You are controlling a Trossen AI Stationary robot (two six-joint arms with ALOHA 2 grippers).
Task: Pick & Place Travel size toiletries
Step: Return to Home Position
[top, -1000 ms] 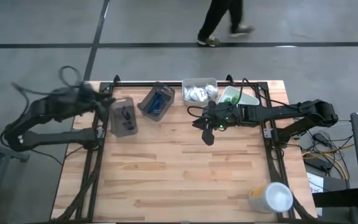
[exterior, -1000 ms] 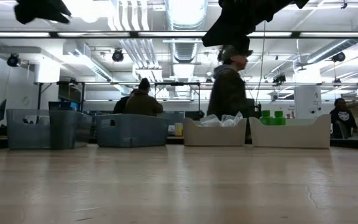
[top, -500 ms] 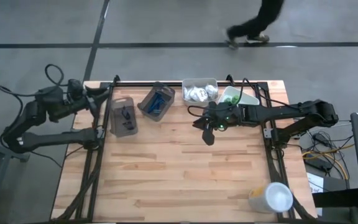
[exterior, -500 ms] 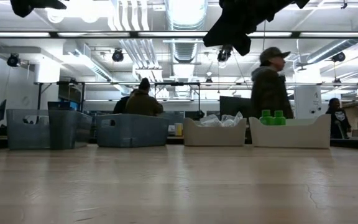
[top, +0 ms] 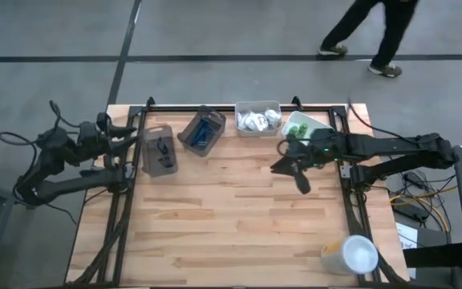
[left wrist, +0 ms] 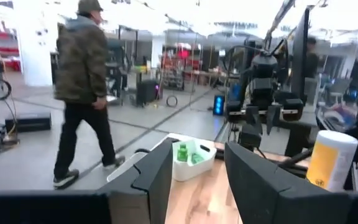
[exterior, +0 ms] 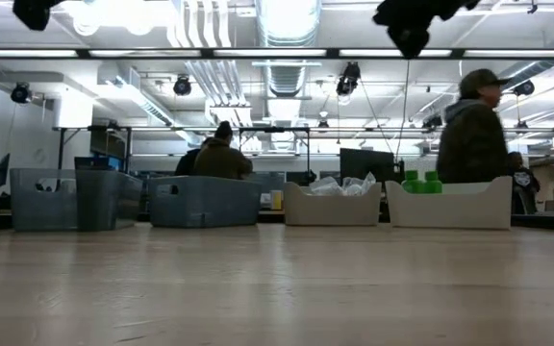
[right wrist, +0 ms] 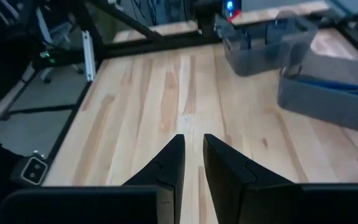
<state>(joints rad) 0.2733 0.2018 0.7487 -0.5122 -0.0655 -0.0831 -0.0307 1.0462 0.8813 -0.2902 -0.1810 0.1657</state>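
Note:
The travel size toiletries lie in trays along the far edge: green bottles (top: pixel 297 128) in a white tray (top: pixel 319 124), white packets (top: pixel 255 120) in a second white tray, and dark blue pieces (top: pixel 205 128) in a grey tray. My left gripper (top: pixel 129 130) hangs open and level by the table's left edge, beside another grey tray (top: pixel 160 151). My right gripper (top: pixel 283 165) hovers high over the wood, in front of the tray of green bottles. Its fingers (right wrist: pixel 173 163) are nearly shut, with only a thin slit and nothing in it.
A big white cup (top: pixel 350 255) lies at the near right corner. A black frame rail (top: pixel 239 106) runs along the far edge and down both sides. A person (top: pixel 367 36) walks on the floor beyond the table. Bare wood (top: pixel 223 217) fills the middle and near part.
My left gripper has drawn back toward the table's left edge, away from the grey tray, and tipped up to level. My right gripper has pulled back toward the right edge, away from the packet tray, and risen slightly. The person behind the table has walked to the right.

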